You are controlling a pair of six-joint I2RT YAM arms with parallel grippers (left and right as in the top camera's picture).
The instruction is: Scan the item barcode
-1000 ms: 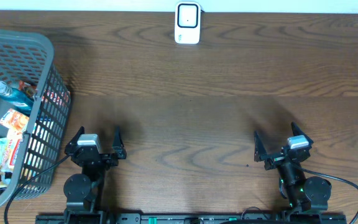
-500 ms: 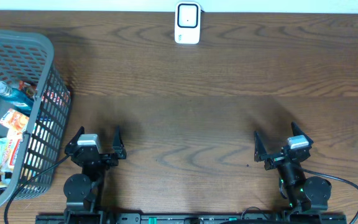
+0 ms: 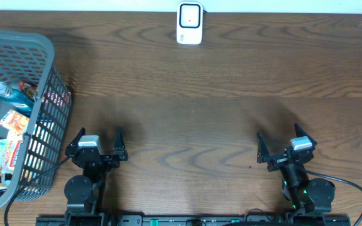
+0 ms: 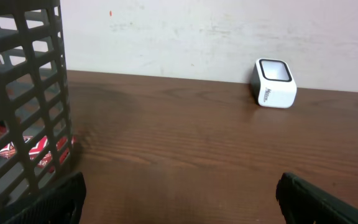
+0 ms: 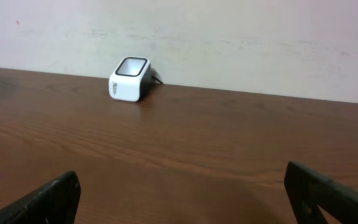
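Two arms wait, fingers spread wide and holding nothing.
From above: left gripper and right gripper hover above the table; packets lie in the grey basket, labels too small to read. Left wrist: the white scanner has tiny unreadable writing. Right wrist: the scanner sits by the wall.

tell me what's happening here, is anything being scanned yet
Nothing is being handled at this moment. Both arms sit at the near edge of the table, the left arm's fingers and the right arm's fingers open and empty. The items lie in the grey basket on the left side, and the white scanner stands at the far edge. No item has been picked up for scanning yet.
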